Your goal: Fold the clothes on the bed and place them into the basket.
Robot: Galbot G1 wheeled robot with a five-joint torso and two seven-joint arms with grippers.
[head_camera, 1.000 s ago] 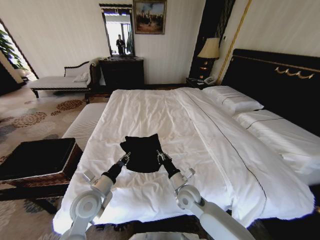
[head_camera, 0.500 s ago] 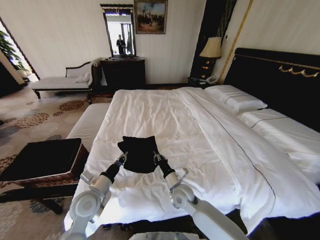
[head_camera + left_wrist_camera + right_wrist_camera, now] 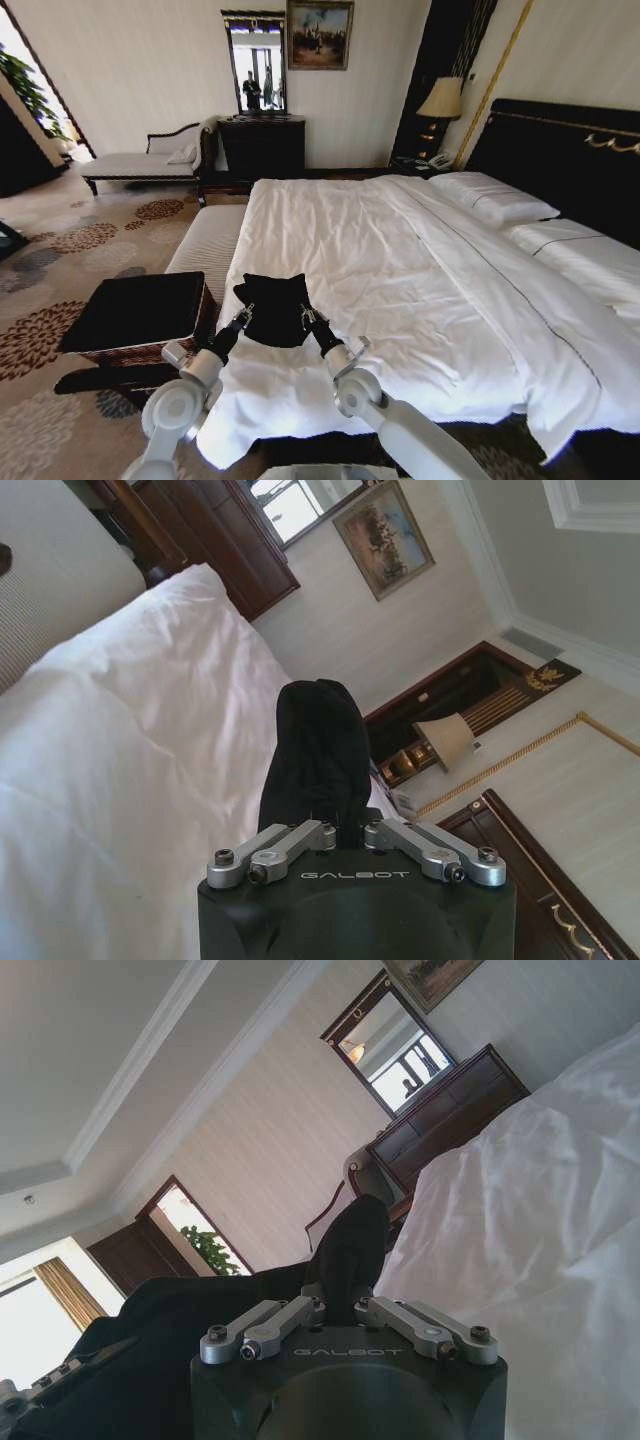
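both grippers pinch the folded black shirt (image 3: 273,309): left gripper (image 3: 243,316) shut on its left edge, right gripper (image 3: 308,317) shut on its right edge, low centre of the head view. held from two sides, the bundle hangs flat between them above the bed (image 3: 400,260), probably so the fold survives the carry. the basket (image 3: 140,315) waits at lower left, beside the mattress corner. a striped bench (image 3: 205,240) sits behind it; nothing blocks the short path across.
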